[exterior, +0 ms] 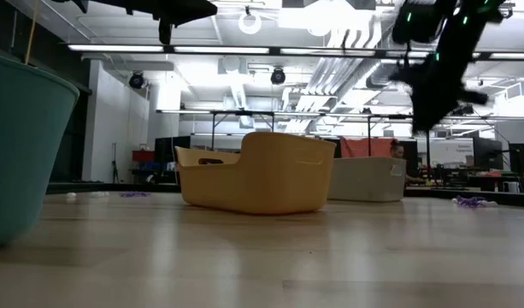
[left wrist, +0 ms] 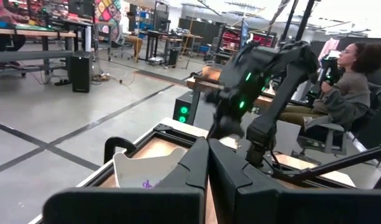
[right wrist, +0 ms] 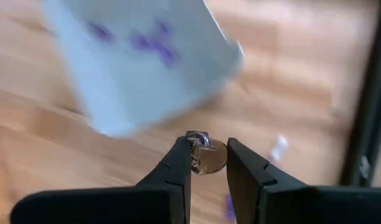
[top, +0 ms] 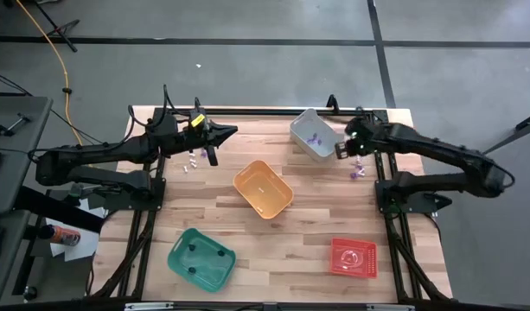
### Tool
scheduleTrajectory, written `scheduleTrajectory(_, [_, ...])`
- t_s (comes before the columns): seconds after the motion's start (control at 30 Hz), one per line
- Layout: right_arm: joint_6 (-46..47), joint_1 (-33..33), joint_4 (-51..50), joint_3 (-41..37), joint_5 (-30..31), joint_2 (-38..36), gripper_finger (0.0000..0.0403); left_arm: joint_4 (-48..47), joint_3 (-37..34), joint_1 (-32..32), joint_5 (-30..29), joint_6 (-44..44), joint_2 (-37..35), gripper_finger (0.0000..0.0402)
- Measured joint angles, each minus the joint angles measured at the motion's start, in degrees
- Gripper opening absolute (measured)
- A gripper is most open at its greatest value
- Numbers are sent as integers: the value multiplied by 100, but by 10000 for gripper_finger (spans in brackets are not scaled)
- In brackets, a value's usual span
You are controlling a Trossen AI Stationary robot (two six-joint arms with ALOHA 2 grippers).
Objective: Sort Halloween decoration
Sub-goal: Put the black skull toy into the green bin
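Halloween decoration, one small shiny rounded trinket [right wrist: 206, 157], sits pinched between the fingertips of the right tool [right wrist: 207, 163], raised above the wooden bench [top: 308, 226] just beside the grey plastic bin [top: 314, 134]. Small purple trinkets [top: 314, 138] lie inside that bin; more purple ones [top: 358, 174] rest on the bench near the right tool. Left tool [top: 228, 131], fingers pressed together and empty, hangs over the bench's far left part, above whitish trinkets [top: 193, 161]. Orange plastic bin [top: 263, 189] mid-bench.

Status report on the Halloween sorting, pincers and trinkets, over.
Right pincer shut on small trinket, beside grey bin. Left pincer shut, empty, above whitish trinkets. Purple trinkets loose on table. Nothing in the way.
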Motion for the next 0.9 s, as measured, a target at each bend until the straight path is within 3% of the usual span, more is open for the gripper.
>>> scheduleTrajectory(0.13, [-443, 45, 644, 300, -208, -519, 57, -2, 0, 0, 0, 0, 0, 0])
scheduleTrajectory(0.33, [-1081, 450, 2604, 241, -1083, -736, 57, 10, 0, 0, 0, 0, 0, 0])
scheduleTrajectory(0.57, [-1757, 1327, 4876, 144, -1344, -61, 57, 314, 0, 0, 61, -262, 0, 0])
scheduleTrajectory(0.73, [-2442, 1750, 6753, 157, -1705, 568, 57, 1226, 4, -1, 721, -353, -1, 0])
scheduleTrajectory(0.9, [-3020, 1922, 7116, 489, -1714, 939, 57, 1295, 7, -9, 939, -358, -1, 0])
